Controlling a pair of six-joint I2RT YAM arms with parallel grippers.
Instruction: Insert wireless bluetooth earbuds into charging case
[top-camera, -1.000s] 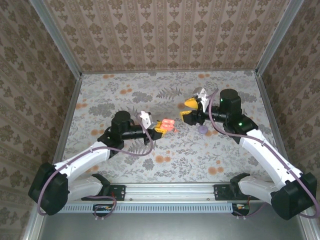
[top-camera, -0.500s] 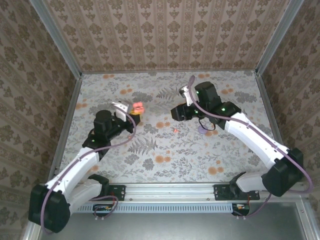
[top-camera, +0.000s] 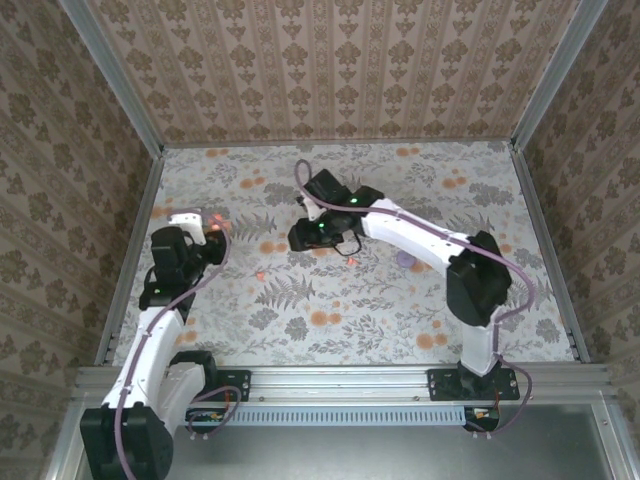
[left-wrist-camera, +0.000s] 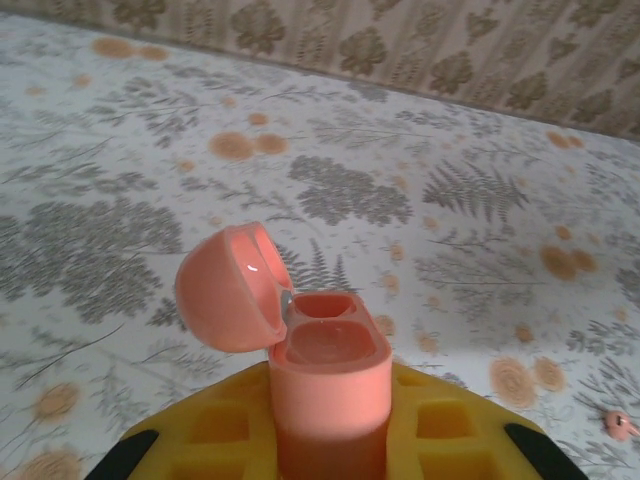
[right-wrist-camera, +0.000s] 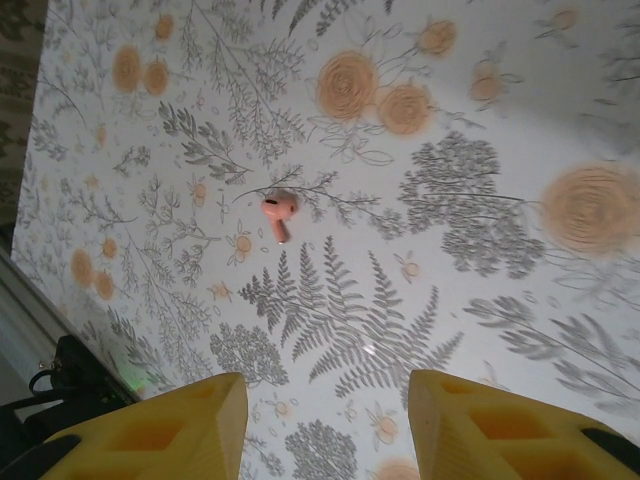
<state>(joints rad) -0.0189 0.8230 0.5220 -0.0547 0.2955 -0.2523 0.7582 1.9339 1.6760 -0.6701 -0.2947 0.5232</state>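
Right wrist, earbud (right-wrist-camera: 279, 212) lying ahead of tool (right-wrist-camera: 325, 420)

Charging case (left-wrist-camera: 325, 370) upright, lid open; pink earbud (right-wrist-camera: 279, 215) lying apart.

White arm links (top-camera: 152, 340), black joints (top-camera: 478, 285), purple cables (top-camera: 528, 290) (yellow gripper fingers (right-wrist-camera: 480, 425)).

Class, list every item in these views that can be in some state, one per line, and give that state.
charging case: lid flipped open, both wells look empty
earbud: lying loose on the table, outside the charging case
left end effector: shut on the charging case
right end effector: open, nothing between its fingers
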